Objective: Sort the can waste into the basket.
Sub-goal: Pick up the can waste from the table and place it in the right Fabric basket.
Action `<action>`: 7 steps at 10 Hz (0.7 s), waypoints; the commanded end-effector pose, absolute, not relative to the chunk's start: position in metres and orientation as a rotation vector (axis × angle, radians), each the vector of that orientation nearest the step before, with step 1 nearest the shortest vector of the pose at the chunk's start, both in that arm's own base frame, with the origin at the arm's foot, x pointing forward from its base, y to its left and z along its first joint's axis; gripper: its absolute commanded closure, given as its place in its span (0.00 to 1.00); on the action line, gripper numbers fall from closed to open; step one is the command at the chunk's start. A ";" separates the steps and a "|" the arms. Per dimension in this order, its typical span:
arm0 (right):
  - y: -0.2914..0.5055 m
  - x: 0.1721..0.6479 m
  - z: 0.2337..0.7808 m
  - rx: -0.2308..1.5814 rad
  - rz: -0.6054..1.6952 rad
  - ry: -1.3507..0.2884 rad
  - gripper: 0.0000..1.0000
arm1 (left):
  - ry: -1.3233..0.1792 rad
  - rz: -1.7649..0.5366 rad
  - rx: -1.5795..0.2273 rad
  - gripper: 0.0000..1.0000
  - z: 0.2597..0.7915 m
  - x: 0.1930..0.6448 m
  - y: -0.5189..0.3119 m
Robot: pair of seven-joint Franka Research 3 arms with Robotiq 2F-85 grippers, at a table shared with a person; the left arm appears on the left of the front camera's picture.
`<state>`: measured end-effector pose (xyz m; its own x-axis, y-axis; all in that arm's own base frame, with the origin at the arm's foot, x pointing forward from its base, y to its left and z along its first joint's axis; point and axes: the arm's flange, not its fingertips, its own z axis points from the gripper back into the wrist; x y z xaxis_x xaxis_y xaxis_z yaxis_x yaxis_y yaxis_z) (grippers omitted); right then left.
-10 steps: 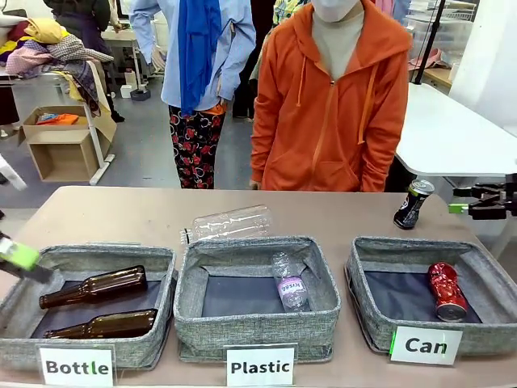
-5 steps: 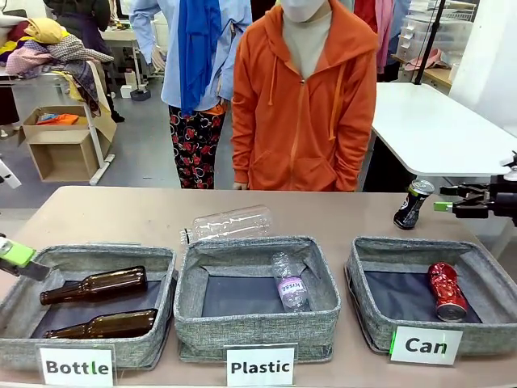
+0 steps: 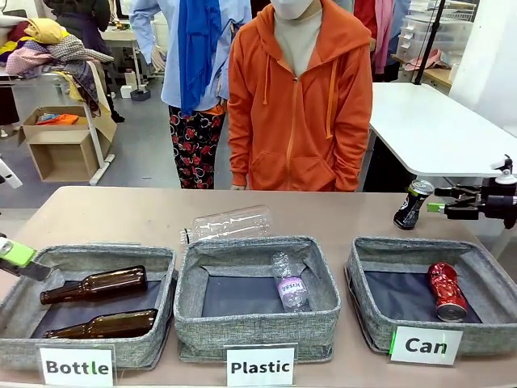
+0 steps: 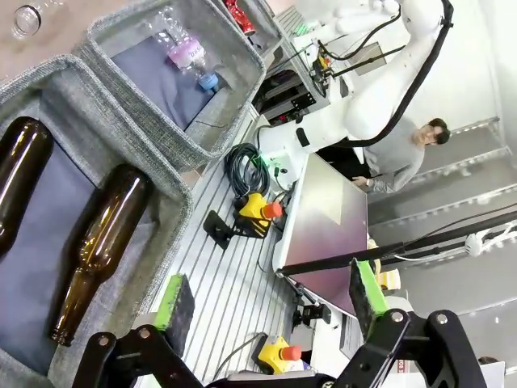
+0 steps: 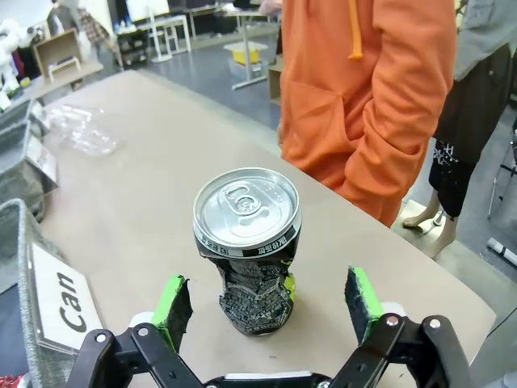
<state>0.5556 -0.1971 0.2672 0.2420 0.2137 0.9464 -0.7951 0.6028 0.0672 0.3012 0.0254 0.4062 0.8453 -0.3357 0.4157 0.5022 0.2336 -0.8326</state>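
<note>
One red crushed can point(image 3: 447, 291) already lies in the basket labelled "Can" point(image 3: 485, 339); the black can with the silver top point(image 3: 413, 204) stands upright on the table just behind it. The right gripper point(image 3: 436, 200) hangs level beside that can, green pads wide apart either side and holding nothing, lined up, I'd judge, for a side grasp. The left gripper point(image 4: 271, 303) waits open and empty beyond the Bottle basket point(image 4: 97, 121).
</note>
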 end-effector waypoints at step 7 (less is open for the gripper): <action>-0.168 0.578 0.238 0.687 0.774 -1.111 0.00 | -0.168 -0.573 -1.222 0.00 0.409 0.300 0.024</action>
